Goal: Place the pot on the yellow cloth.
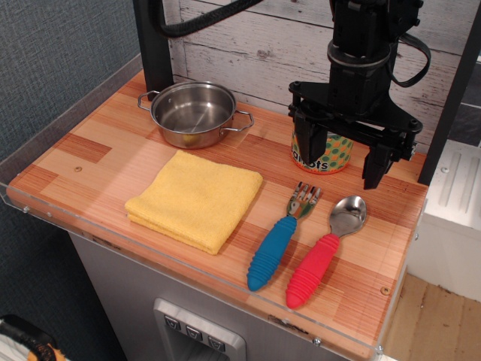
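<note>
The pot (193,113) is a small shiny steel pan with two wire loop handles, standing at the back left of the wooden table. Just in front of it lies the yellow cloth (195,198), a folded square flat on the table, a narrow gap between them. My gripper (344,161) hangs at the back right, well to the right of the pot. Its black fingers (376,167) are spread wide and hold nothing. Behind it, partly hidden by the fingers, stands a printed tin can (328,155).
A fork with a blue handle (278,241) and a spoon with a red handle (325,253) lie side by side at the front right. A clear raised rim (68,101) runs along the table's left edge. A black post (154,45) rises behind the pot.
</note>
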Robot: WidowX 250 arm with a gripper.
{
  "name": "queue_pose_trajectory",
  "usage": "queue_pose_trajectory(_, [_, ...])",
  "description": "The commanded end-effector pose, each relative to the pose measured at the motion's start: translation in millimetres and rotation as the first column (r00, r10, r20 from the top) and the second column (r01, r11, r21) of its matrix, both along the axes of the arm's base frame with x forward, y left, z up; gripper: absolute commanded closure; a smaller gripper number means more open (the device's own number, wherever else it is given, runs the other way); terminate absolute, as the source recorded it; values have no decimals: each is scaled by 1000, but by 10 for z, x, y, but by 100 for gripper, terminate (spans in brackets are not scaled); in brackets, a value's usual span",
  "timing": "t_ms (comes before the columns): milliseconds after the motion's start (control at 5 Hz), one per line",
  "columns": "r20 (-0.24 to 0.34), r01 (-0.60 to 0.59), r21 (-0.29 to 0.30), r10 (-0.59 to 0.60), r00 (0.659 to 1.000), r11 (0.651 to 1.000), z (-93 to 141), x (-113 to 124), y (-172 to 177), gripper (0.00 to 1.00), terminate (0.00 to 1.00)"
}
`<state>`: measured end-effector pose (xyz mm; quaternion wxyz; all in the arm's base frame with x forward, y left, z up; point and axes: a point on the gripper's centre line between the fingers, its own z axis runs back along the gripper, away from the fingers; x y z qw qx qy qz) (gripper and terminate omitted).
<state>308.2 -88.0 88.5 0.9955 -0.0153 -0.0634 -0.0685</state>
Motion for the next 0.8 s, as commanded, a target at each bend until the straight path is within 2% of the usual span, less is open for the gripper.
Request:
queue_pose_trajectory(0, [0, 0, 0, 0, 1000, 1000, 0, 0, 0, 0, 0])
queue_pose_trajectory(200, [-66, 90, 69, -85, 994, 994, -106, -31, 319, 0, 0])
queue_pose_trajectory(600, [-139, 182, 189, -157, 978, 965, -116, -25, 823, 0, 0])
